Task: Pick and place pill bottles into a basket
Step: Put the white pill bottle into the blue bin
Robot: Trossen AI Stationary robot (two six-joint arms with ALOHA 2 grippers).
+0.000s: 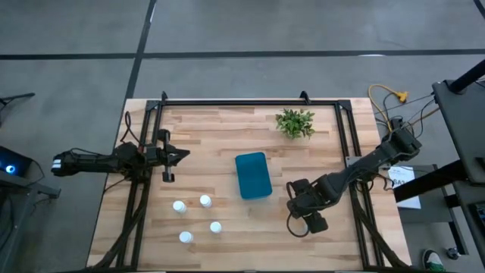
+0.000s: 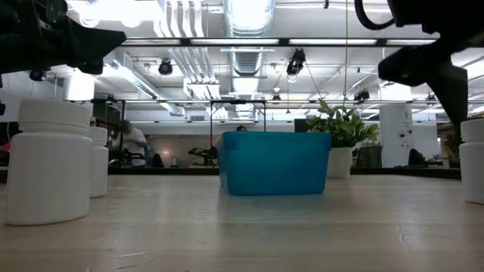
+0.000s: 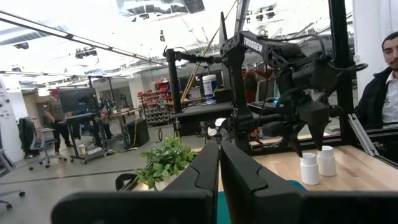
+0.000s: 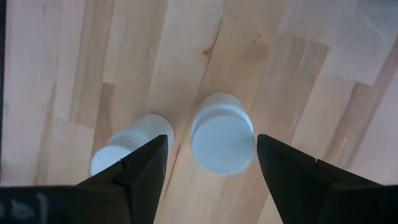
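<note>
Four white pill bottles stand on the table's near left. Two more stand under my right gripper, hidden by it in the high view. In the right wrist view the gripper is open and points down. One bottle stands below the gap between its fingers, and the other is partly behind one finger. The teal basket stands at mid table and holds no bottle that I can see. My left gripper is shut and empty, level, at the left.
A small green plant in a white pot stands at the far side, beyond the basket. Black frame rails run along the table's far, left and right edges. A person sits beyond the table's right side.
</note>
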